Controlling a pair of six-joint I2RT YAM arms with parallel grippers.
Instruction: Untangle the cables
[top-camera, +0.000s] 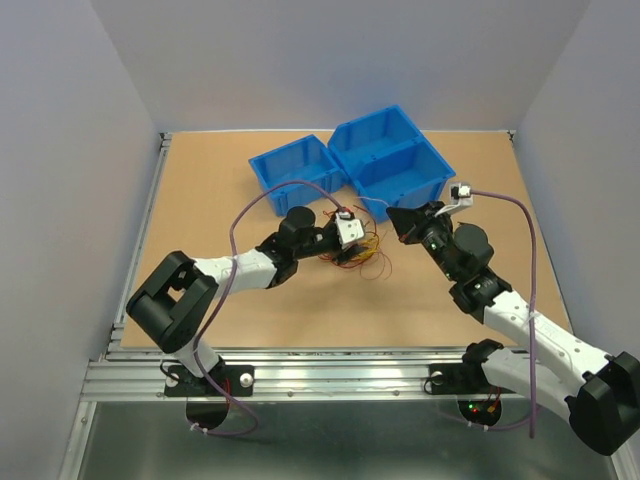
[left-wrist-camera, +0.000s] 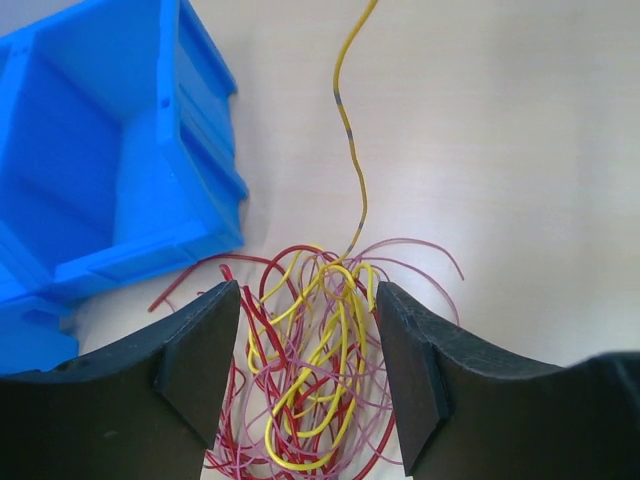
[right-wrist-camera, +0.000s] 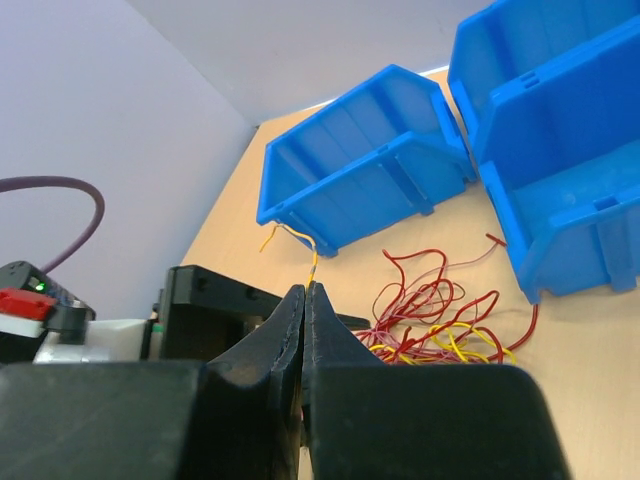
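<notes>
On the table (top-camera: 200, 200), beside three blue bins (top-camera: 390, 160), our left gripper (left-wrist-camera: 305, 300) stands wide astride the tangled cables (left-wrist-camera: 310, 380), apparently to anchor them, while our right gripper (right-wrist-camera: 305, 300) pinches one yellow cable (left-wrist-camera: 350, 130) to tease it free

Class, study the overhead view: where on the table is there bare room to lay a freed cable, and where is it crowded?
Free: the far-left corner of the table beside the left bin, and the near strip between the two arms. Crowded: the centre, where the cables, the right bin, the left gripper and right gripper meet.
</notes>
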